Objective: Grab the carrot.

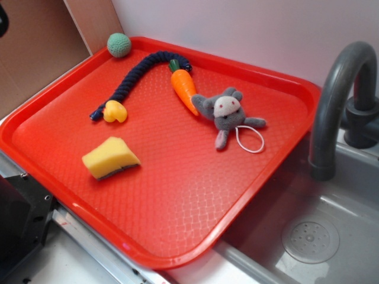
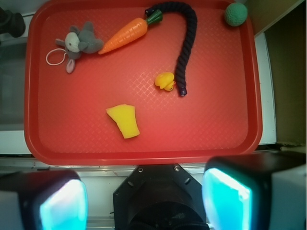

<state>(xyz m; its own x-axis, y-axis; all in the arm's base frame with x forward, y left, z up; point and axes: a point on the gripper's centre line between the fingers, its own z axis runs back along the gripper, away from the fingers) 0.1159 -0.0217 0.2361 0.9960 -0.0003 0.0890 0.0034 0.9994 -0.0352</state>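
Observation:
The carrot is glossy orange with a dark green stub top and lies flat near the far side of the red tray. Its tip almost touches a grey plush. From the wrist view the carrot lies in the upper left part of the tray, with its green end pointing right. My gripper hangs high above the tray's near edge, well away from the carrot. It is open, and nothing sits between its two teal-lit fingers. The exterior view does not show the gripper.
Also on the tray are a dark blue rope, a yellow duck toy, a yellow sponge wedge and a green ball in the far corner. A grey faucet and sink stand to the right.

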